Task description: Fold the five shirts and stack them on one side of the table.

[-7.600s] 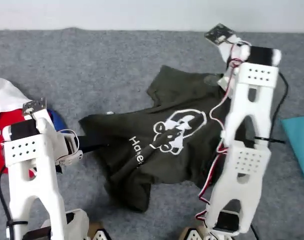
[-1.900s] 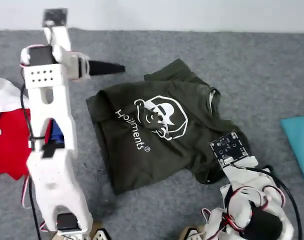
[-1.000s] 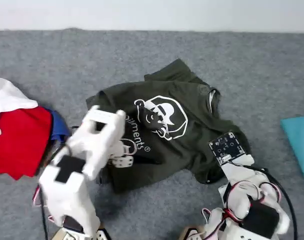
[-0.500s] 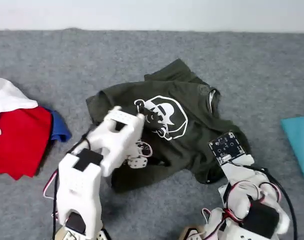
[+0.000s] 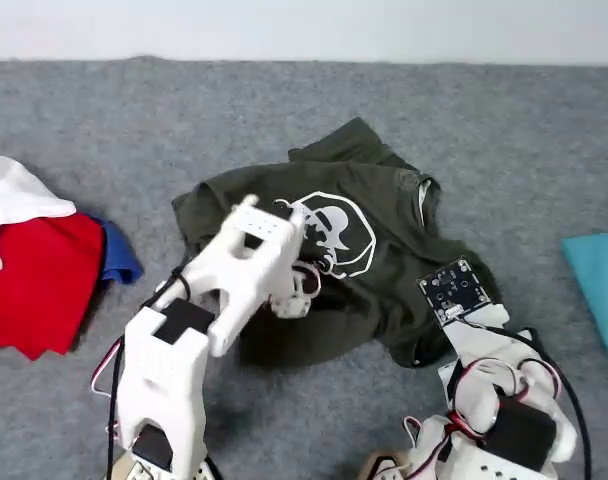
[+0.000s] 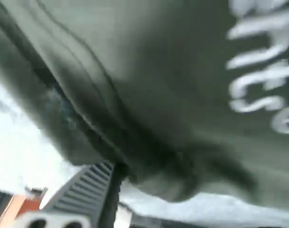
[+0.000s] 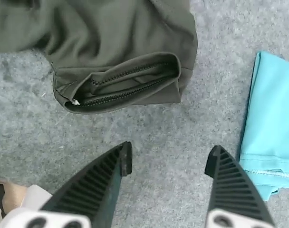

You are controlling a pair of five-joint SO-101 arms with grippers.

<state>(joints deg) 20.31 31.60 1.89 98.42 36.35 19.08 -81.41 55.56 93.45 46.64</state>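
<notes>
A dark green shirt (image 5: 384,275) with a white print lies spread in the middle of the grey table. My left gripper (image 5: 296,298) sits low on its near left part, open at the hem. The cloth there is bunched toward the print. In the left wrist view the green fabric (image 6: 173,85) hangs close over one ribbed finger (image 6: 90,192). My right gripper (image 7: 169,159) is open above bare grey surface, just short of the shirt's sleeve opening (image 7: 120,85). The right arm (image 5: 494,400) is drawn back at the front right.
A red shirt (image 5: 34,280), a white one (image 5: 14,195) and a blue one (image 5: 116,260) lie heaped at the left edge. A teal cloth (image 5: 596,285) lies at the right edge, near my right gripper as teal cloth (image 7: 273,123).
My left arm came down from the far left onto the shirt's near left hem, then moved right with it. The cloth bunched over the lettering. The right arm drew back from over the shirt.
</notes>
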